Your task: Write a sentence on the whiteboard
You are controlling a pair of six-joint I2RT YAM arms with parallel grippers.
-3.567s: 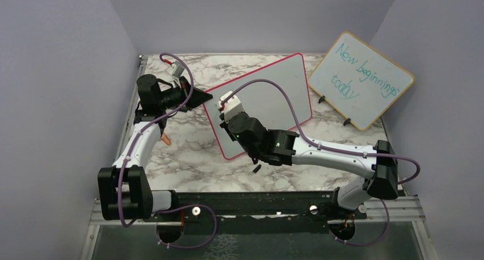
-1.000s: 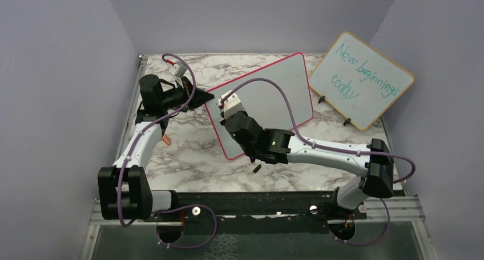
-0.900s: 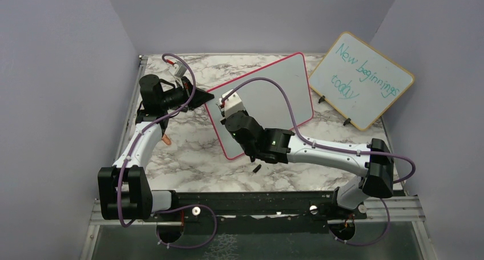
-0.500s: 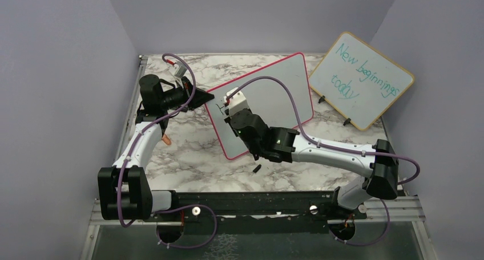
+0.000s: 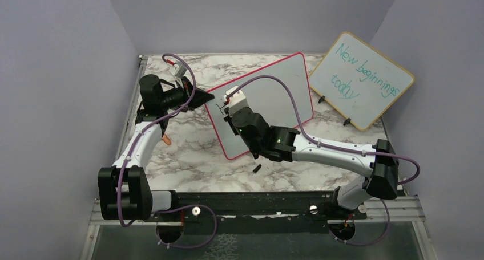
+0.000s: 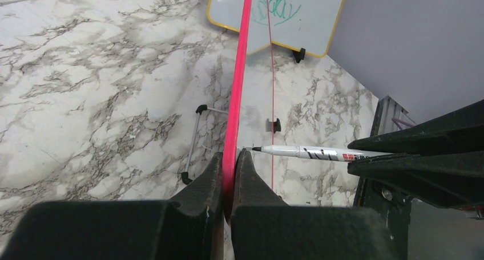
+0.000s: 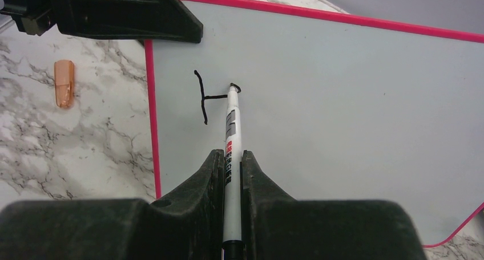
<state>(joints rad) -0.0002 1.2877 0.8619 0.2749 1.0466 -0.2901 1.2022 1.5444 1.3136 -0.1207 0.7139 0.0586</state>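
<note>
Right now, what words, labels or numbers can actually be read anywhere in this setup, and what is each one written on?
"New beginnings today": teal handwriting on the wooden-framed board at the back right.
Black strokes on the whiteboard: one upright line with a crossbar, an unfinished letter, not yet a word.
Print on the marker: a red and black label, too small to read.

the right gripper (image 7: 230, 156), clamping the slim white marker pen with black and red print (image 7: 232, 114), is travelling across the large white rectangular whiteboard with a thin pink-red frame (image 5: 279, 83), away from the arm bases and a touch rightward in the top view; the white right forearm (image 5: 337, 151) is swinging behind it, and its black elbow joint (image 5: 385, 169) is staying almost still
</note>
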